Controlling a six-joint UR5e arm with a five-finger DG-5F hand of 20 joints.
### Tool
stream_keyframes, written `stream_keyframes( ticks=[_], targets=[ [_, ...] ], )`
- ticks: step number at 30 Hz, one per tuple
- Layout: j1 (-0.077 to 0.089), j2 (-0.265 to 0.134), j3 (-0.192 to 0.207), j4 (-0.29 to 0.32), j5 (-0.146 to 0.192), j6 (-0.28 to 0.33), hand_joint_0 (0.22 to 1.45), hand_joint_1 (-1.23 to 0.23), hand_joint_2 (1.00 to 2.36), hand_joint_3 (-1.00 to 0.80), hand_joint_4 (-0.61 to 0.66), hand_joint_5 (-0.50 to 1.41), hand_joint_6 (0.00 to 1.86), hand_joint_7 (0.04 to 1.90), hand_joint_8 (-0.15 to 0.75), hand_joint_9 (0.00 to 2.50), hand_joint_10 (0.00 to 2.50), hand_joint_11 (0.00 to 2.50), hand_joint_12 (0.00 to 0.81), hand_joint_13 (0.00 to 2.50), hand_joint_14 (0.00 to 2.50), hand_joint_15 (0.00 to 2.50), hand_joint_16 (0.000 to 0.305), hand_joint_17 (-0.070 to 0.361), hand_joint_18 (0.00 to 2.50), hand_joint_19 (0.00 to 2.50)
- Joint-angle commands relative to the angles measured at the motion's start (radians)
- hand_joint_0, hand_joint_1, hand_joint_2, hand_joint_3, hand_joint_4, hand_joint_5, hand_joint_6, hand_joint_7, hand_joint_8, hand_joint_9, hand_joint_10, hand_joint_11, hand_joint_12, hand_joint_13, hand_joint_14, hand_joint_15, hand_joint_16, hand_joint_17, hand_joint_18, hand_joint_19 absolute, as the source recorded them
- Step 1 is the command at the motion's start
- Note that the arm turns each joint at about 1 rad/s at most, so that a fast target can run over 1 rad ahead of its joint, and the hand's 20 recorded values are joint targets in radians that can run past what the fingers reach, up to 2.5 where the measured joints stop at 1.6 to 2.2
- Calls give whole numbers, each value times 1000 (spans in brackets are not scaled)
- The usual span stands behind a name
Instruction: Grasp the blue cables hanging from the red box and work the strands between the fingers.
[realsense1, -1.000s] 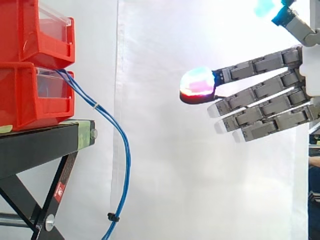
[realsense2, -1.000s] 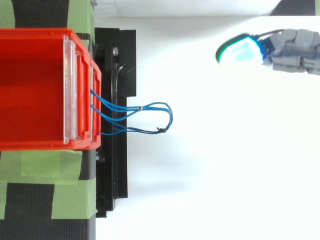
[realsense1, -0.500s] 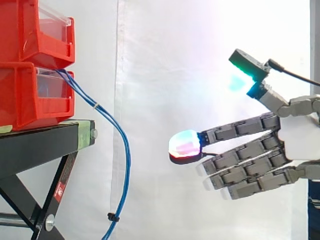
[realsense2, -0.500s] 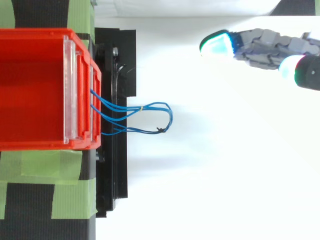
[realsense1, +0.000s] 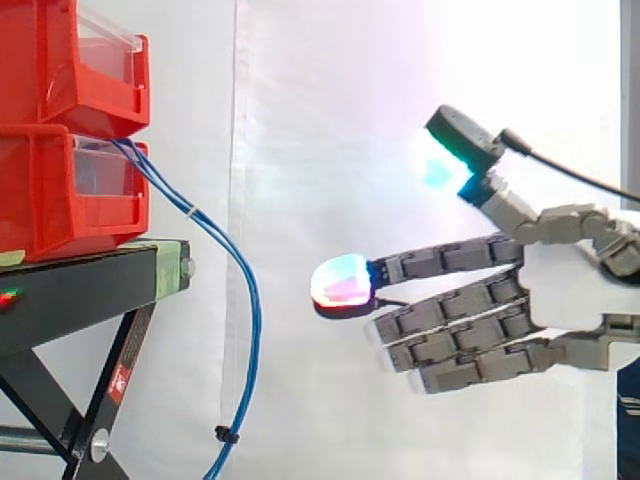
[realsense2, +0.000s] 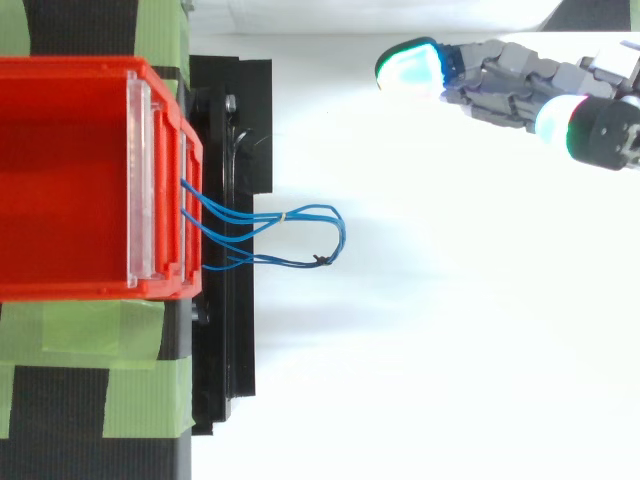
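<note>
Thin blue cables (realsense1: 243, 290) come out of the lower red bin (realsense1: 60, 190) and hang down in a loop past the front of the black stand (realsense1: 90, 285); a small tie binds them near the bottom. From above, the blue cables (realsense2: 300, 235) form a short loop beyond the red bin (realsense2: 70, 180). My hand (realsense1: 560, 290) is right of the cables, apart from them, with straight fingers pointing left and the thumb raised. The leading glowing fingertip (realsense1: 342, 281) is a short gap from the strands. In the top view my hand (realsense2: 510, 85) lies beyond the cable loop, toward the upper edge.
A second red bin (realsense1: 70, 60) is stacked on the lower one. Green tape (realsense2: 90, 385) covers parts of the stand's top. A white curtain (realsense1: 330, 120) hangs behind everything. Open space lies between the hand and the cables.
My hand has come down and moved left toward the cables, with its thumb coming into view above the fingers. The cables and bins have not moved.
</note>
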Motion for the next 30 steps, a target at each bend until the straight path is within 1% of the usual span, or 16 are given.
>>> stream_keyframes(
  ticks=[1, 2, 3, 5, 8, 11, 12, 13, 15, 17, 20, 22, 26, 28, 30],
  targets=[
    [2, -65, 51, 13, 5, 4, 644, -308, 1000, -1000, 155, -423, 5, 675, 317, 106, 5, 184, 378, 0, 4, 188, 81, 183, 0, 100],
    [2, -82, 65, 8, 3, 7, 645, -308, 1000, -1000, 156, -424, 6, 677, 317, 107, 3, 185, 379, 0, 4, 187, 81, 183, 0, 93],
    [2, -90, 68, 13, 2, 8, 645, -309, 1000, -1000, 156, -423, 5, 676, 318, 109, 3, 191, 379, 0, 4, 187, 81, 182, 0, 91],
    [3, -106, 87, 22, 2, 7, 647, -311, 1000, -1000, 156, -421, 5, 673, 318, 113, 3, 187, 379, 0, 4, 187, 81, 182, 0, 97],
    [3, -106, 114, 20, 3, -4, 647, -312, 1000, -1000, 161, -418, 6, 676, 317, 117, 3, 193, 381, 0, 4, 187, 81, 182, 0, 93],
    [5, -108, 123, 16, 2, -12, 648, -314, 1000, -1000, 162, -415, 5, 673, 318, 123, 3, 189, 384, 0, 4, 194, 81, 182, 0, 99],
    [6, -106, 131, 11, 2, -18, 645, -345, 1000, -1000, 174, -383, 4, 651, 330, 182, 3, 154, 395, 0, 2, 162, 83, 186, 0, 51],
    [11, -108, 137, 16, 5, -33, 646, -346, 1000, -1000, 176, -381, 4, 651, 331, 184, 1, 144, 395, 0, 4, 159, 83, 186, 0, 57],
    [14, -108, 142, 19, 5, -44, 648, -349, 1000, -1000, 177, -377, 4, 650, 332, 191, 3, 140, 394, 0, 3, 166, 82, 185, 0, 59],
    [26, -108, 142, 34, 9, -67, 650, -352, 1000, -1000, 177, -375, 4, 648, 333, 199, 2, 147, 394, 0, 3, 164, 82, 184, 0, 61],
    [31, -108, 139, 37, 14, -67, 650, -354, 1000, -1000, 178, -373, 4, 648, 333, 204, 3, 148, 396, 0, 4, 160, 81, 183, 0, 59],
    [37, -108, 142, 43, 20, -70, 652, -356, 1000, -1000, 178, -372, 5, 647, 334, 209, 2, 143, 396, 0, 3, 158, 81, 182, 0, 55],
    [52, -108, 142, 55, 46, -93, 652, -357, 1000, -1000, 179, -371, 4, 647, 333, 212, 3, 143, 397, 0, 5, 158, 81, 183, 0, 71],
    [57, -108, 142, 55, 61, -105, 652, -357, 1000, -1000, 179, -371, 4, 650, 334, 212, 2, 151, 397, 0, 3, 159, 81, 182, 0, 64],
    [58, -109, 142, 55, 66, -111, 652, -357, 1000, -1000, 180, -371, 4, 651, 334, 213, 2, 152, 397, 0, 4, 162, 81, 182, 0, 62]
  ],
)
